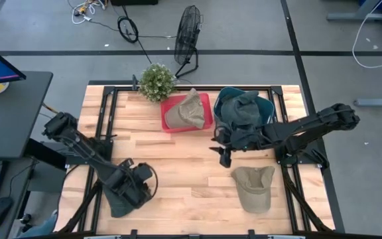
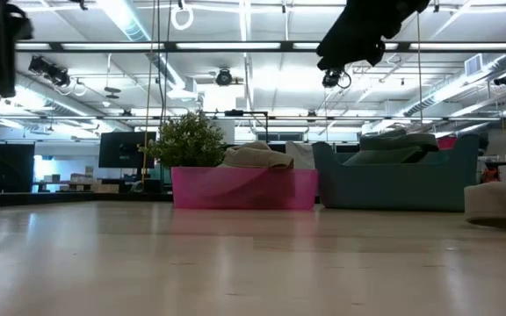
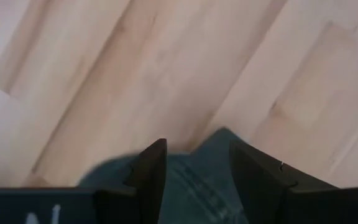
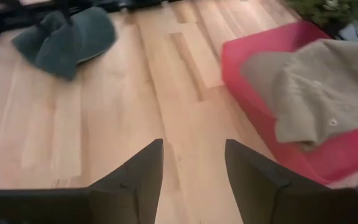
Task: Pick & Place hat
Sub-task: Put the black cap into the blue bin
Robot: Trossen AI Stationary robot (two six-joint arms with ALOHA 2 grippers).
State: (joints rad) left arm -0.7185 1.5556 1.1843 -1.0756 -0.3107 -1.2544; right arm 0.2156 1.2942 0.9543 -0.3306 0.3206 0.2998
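A dark green hat (image 1: 119, 203) lies flat on the table near its near-left corner. My left gripper (image 1: 131, 191) is open right above it; in the left wrist view the hat's edge (image 3: 194, 180) shows between the two fingers. My right gripper (image 1: 225, 154) is open and raised over the table's middle, by the blue bin's near side, touching nothing. A tan hat (image 1: 253, 188) lies on the table toward the near right. A red bin (image 1: 205, 99) holds another tan hat (image 1: 184, 113). The blue bin (image 1: 265, 105) holds dark green hats (image 1: 243, 113). My left gripper comes at the dark green hat from above, its open fingers (image 3: 151, 174) standing on either side of the hat's edge (image 3: 197, 165). The hat lies on the table. Whether the fingers touch it, I cannot tell.
A potted plant (image 1: 156, 81) stands at the far edge, left of the red bin. Bare wood lies between the two arms (image 1: 184, 166). A black frame borders the table (image 1: 105, 113). A desk with a monitor stands off the table's left side (image 1: 5, 99).
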